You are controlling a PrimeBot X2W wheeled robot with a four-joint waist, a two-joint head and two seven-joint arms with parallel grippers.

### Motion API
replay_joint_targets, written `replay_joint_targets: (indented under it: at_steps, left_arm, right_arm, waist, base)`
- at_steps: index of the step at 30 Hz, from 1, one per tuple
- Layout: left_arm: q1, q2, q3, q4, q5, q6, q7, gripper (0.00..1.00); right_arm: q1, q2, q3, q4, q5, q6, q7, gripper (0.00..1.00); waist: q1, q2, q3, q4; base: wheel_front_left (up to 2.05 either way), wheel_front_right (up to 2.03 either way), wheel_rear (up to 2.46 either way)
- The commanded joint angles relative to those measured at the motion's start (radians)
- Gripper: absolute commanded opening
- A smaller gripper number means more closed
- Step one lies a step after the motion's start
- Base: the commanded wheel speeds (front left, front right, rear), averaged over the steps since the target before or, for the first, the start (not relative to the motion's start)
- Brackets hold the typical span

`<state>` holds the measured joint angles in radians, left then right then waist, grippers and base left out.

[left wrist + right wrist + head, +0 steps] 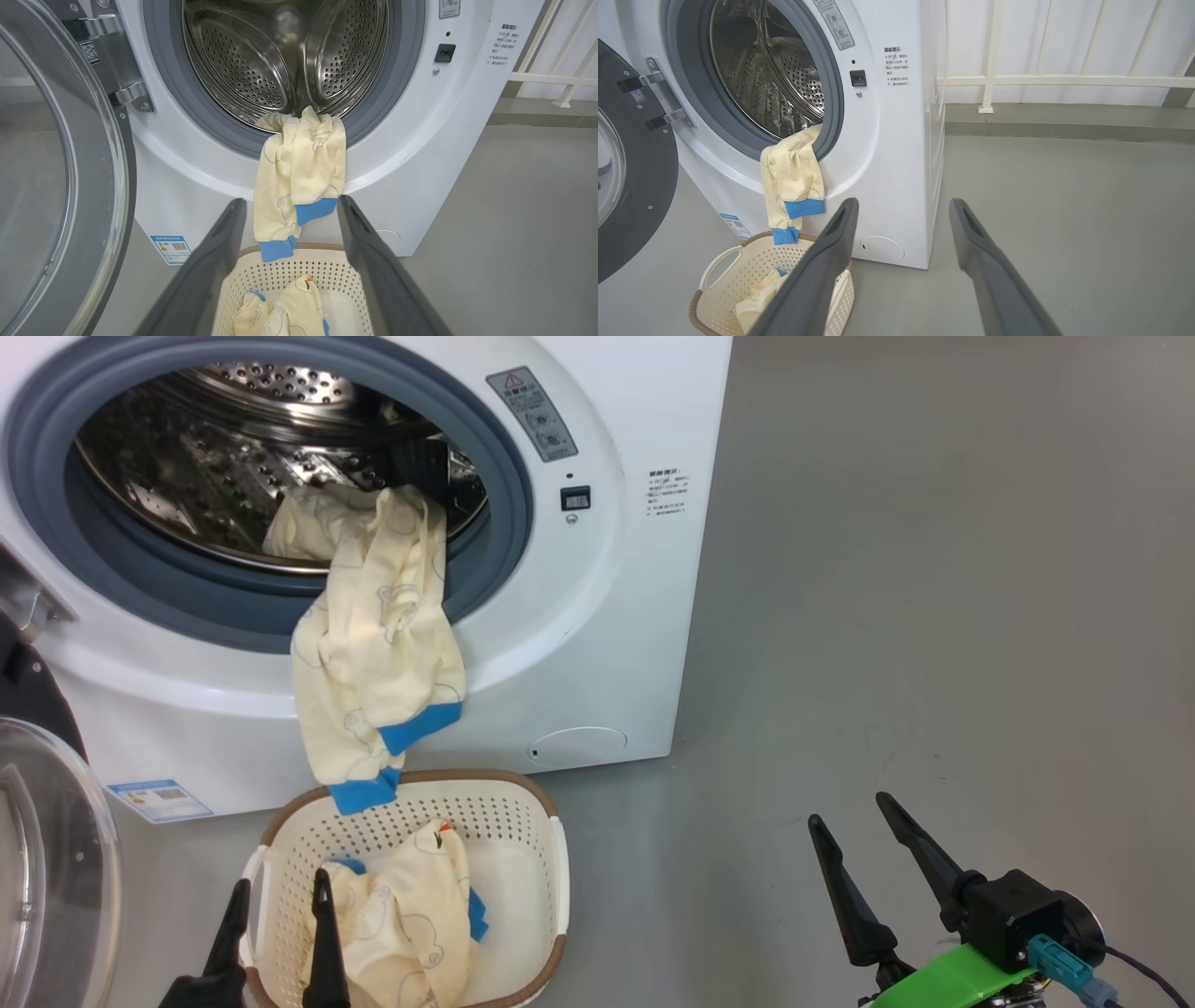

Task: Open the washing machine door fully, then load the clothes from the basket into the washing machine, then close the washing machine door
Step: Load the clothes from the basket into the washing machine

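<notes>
So the washing machine door (644, 196) stands swung wide off the washing machine (616, 569): first step done. One garment (378, 644) hangs half out over the gasket (233, 607), above the back rim of the basket (485, 782); a second garment (411, 905) lies inside it. The left gripper (282, 879), over the basket's front-left corner, and the right gripper (848, 808) are spread, empty. Unloading and closing remain.

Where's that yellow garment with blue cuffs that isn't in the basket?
In the head view, left of centre, the garment hangs over the gasket of the washing machine, top inside the drum, blue cuffs just above the basket.
</notes>
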<state>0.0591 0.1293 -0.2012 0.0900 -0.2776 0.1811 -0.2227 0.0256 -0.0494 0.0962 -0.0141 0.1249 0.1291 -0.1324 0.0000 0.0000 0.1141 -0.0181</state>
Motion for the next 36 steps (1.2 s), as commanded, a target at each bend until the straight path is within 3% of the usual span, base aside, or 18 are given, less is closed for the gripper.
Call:
replay_joint_targets:
  at_steps: [1, 11, 16, 27, 36]
  left_arm:
    - [-0.022, 0.009, 0.031, -0.016, -0.006, 0.007, -0.009, 1.0]
    - [-0.048, 0.006, 0.028, 0.008, -0.026, 0.002, 0.002, 1.0]
    - [-0.128, 0.004, 0.026, 0.084, -0.062, -0.03, 0.039, 1.0]
    - [-0.503, 0.015, 0.02, 0.47, -0.112, -0.141, 0.086, 1.0]
    - [-0.807, 0.066, 0.057, 0.773, -0.144, -0.199, 0.058, 1.0]
  right_arm:
    - [-0.005, -0.001, 0.028, -0.029, 0.001, 0.002, 0.002, 1.0]
    - [-0.012, -0.001, 0.029, -0.036, 0.002, 0.002, 0.001, 1.0]
    - [-0.03, -0.001, 0.031, -0.051, 0.004, 0.002, 0.0, 1.0]
    - [-0.118, -0.001, 0.055, -0.058, 0.012, 0.002, -0.022, 1.0]
    - [-0.212, -0.001, 0.089, -0.032, 0.034, 0.002, -0.062, 1.0]
  waist:
    - [0.0, 0.0, 0.001, 0.0]
    - [0.0, 0.0, 0.025, -0.003]
    - [0.0, 0.0, 0.073, -0.003]
    - [0.0, 0.0, 0.243, -0.043]
    - [0.0, 0.0, 0.384, -0.118]
  base:
    - [0.0, 0.0, 0.0]
    - [0.0, 0.0, 0.0]
    - [0.0, 0.0, 0.0]
    - [0.0, 0.0, 0.0]
    - [0.0, 0.0, 0.0]
